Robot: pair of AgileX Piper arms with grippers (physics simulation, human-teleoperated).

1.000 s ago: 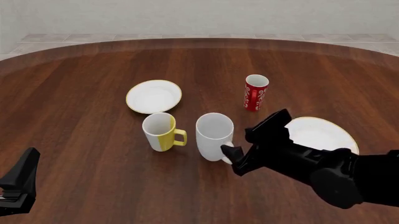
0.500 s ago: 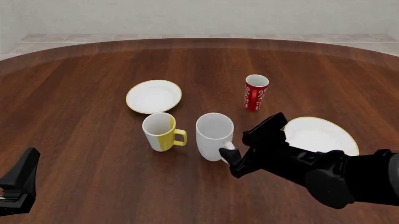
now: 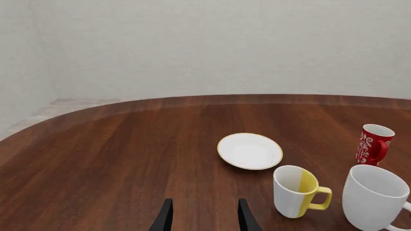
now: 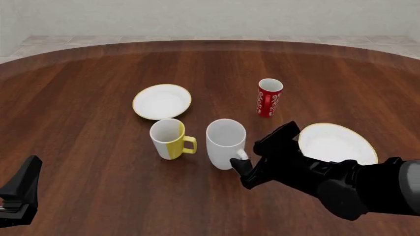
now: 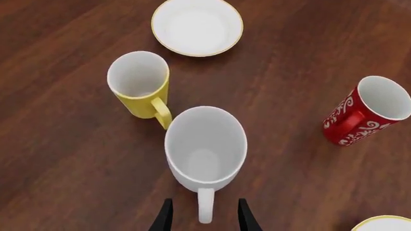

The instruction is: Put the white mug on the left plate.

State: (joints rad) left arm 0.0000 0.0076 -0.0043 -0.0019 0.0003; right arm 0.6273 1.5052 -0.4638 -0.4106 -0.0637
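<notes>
A tall plain white ceramic mug (image 4: 225,143) is standing upright mid-table (image 4: 78,98), its handle sitting between the spread fingers of the right claw (image 5: 204,217). The small yellow-rimmed white plate (image 4: 162,101) is lying at its 11 o'clock. The left claw (image 3: 204,216) is hovering spread, well apart.

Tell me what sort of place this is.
Probably a simulated test room, not a real home: a round wooden table with a bare pale wall behind, set with cups like the white mug and the left plate.
</notes>
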